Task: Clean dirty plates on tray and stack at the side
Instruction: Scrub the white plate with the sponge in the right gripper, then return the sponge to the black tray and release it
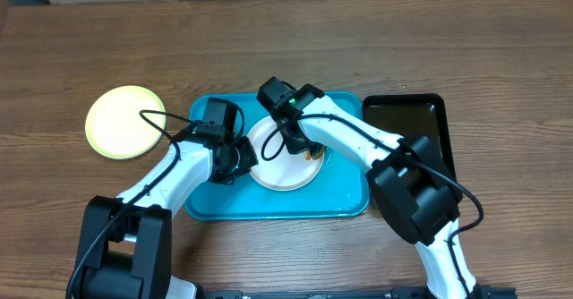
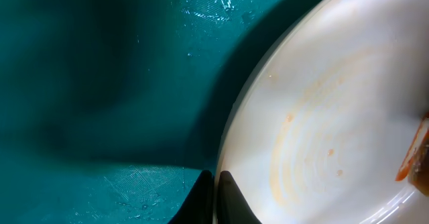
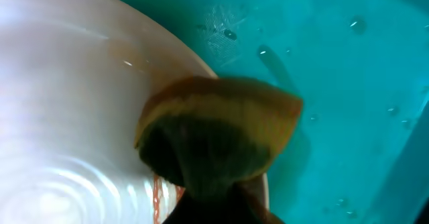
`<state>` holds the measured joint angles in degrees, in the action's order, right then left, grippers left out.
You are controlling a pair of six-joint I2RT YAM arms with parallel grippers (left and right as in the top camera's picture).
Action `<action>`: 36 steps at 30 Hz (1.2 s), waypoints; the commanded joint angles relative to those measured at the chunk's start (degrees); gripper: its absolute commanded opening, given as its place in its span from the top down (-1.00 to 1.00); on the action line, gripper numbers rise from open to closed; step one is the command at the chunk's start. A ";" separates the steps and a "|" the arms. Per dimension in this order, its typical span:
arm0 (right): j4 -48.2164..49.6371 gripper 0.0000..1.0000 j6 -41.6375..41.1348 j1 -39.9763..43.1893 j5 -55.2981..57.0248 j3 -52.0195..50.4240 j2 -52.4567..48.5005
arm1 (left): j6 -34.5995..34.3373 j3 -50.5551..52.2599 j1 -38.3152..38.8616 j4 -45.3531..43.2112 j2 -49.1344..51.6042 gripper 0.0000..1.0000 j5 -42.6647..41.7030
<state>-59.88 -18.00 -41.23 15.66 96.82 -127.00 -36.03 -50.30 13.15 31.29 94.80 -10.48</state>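
Observation:
One white plate (image 1: 282, 166) lies in the middle of the turquoise tray (image 1: 269, 205). My left gripper (image 1: 240, 158) is shut on its left rim; in the left wrist view the gripper (image 2: 216, 181) pinches the edge of the plate (image 2: 335, 117), which carries faint orange smear rings. My right gripper (image 1: 300, 140) is shut on a yellow-green sponge (image 1: 312, 153) at the plate's right side. In the right wrist view the sponge (image 3: 214, 133) presses on the plate (image 3: 67, 110) near its rim and hides the fingertips. An orange-red streak shows under it.
A pale yellow plate with a green rim (image 1: 125, 122) lies on the wooden table left of the tray. A black tray (image 1: 412, 124) stands to the right of the turquoise one. Water drops sit on the tray floor (image 3: 355, 63).

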 commanded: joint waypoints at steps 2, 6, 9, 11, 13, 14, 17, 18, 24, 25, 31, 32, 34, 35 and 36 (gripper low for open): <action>-0.87 0.92 -1.79 0.15 -1.62 0.66 -2.73 | -0.15 -0.44 0.35 0.20 0.55 0.92 0.37; -1.29 0.92 -1.79 0.15 -8.76 0.68 -2.73 | -0.17 -0.42 0.35 0.15 0.55 0.92 0.37; -0.52 0.92 -1.81 0.15 -15.98 0.68 -2.73 | -0.17 -0.42 0.35 0.17 0.55 0.92 0.37; 0.76 0.92 -1.88 0.15 -21.09 0.66 -2.73 | -0.17 -0.42 0.35 0.15 0.55 0.91 0.37; 2.08 0.92 -3.10 0.13 -24.35 0.66 -2.73 | -0.15 -0.42 0.35 0.17 0.55 0.92 0.39; 2.71 0.92 -3.76 0.11 -25.73 0.66 -2.73 | -0.13 -0.42 0.35 0.17 0.55 0.91 0.39; 4.09 0.92 -5.44 0.11 -28.83 0.66 -2.73 | -0.13 -0.44 0.35 0.17 0.55 0.91 0.39; 4.39 0.92 -5.86 0.11 -29.35 0.68 -2.73 | -0.13 -0.42 0.35 0.15 0.55 0.90 0.39; 2.86 0.93 -2.51 3.69 -32.54 5.38 -1.05 | 0.09 -0.44 0.35 0.17 0.55 0.89 0.57; 1.84 0.93 -1.46 4.59 -34.01 6.67 -0.46 | 0.09 -0.42 0.35 0.17 0.55 0.89 0.59; -8.98 0.92 3.80 12.63 -35.91 13.99 4.98 | 0.28 -0.42 0.35 0.17 0.55 0.85 0.59; -10.58 0.92 4.68 14.14 -34.95 14.05 5.95 | 0.28 -0.44 0.35 0.20 0.55 0.84 0.57; -14.32 0.92 4.98 17.31 -30.82 14.05 7.39 | 0.28 -0.42 0.35 0.20 0.55 0.82 0.57; -16.20 0.92 4.98 18.91 -28.41 14.05 7.82 | 0.28 -0.42 0.35 0.17 0.55 0.82 0.57; -18.05 0.92 4.98 20.41 -26.08 14.05 8.09 | 0.28 -0.42 0.35 0.17 0.55 0.82 0.57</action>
<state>-75.92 -14.94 -24.12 -16.08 109.21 -122.67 -36.03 -50.30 13.15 31.59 94.80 -10.28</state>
